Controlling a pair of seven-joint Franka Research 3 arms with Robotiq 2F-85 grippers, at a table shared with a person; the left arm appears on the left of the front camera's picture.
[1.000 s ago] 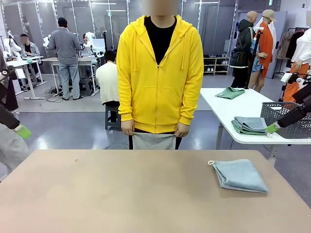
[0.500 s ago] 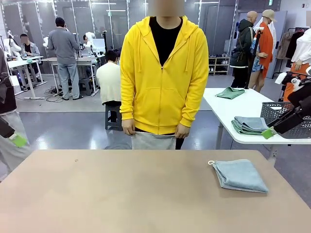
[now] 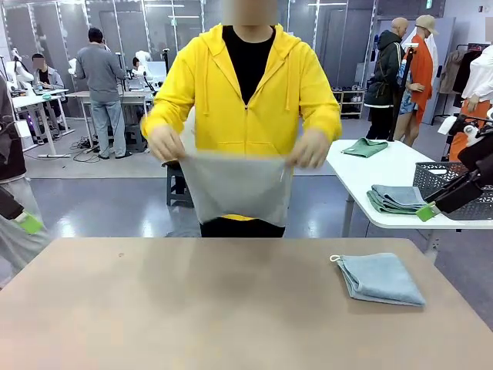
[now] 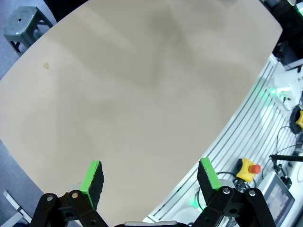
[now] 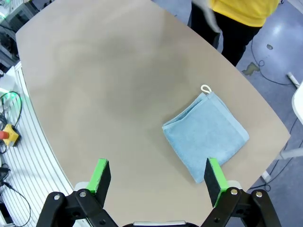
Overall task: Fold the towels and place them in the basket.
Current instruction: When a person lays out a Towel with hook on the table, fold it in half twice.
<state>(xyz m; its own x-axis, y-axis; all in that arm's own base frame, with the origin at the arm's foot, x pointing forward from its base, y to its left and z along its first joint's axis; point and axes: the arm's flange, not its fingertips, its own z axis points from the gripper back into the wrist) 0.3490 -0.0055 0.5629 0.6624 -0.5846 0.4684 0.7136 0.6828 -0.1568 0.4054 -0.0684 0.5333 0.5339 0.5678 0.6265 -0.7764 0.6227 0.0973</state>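
The person has lifted the cream-white towel [image 3: 235, 185], motion-blurred; left gripper [image 4: 149, 165] and right gripper [image 5: 157, 164] gape empty, light blue towel [image 5: 206, 135] beyond the right's fingers.

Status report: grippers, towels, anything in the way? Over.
Left gripper open, right gripper open, both holding nothing. Blue towel folded on table. Person's hands hold cream towel spread at far side.

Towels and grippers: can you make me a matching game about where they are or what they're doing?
Things:
1. light blue towel
2. cream-white towel
3. left gripper
4. right gripper

States:
A. held up by the person's hands
B. open, facing bare table
C. open, facing the light blue towel
D. lying folded on the table

Pairs: 1-D, 2-A, 3-B, 4-C.
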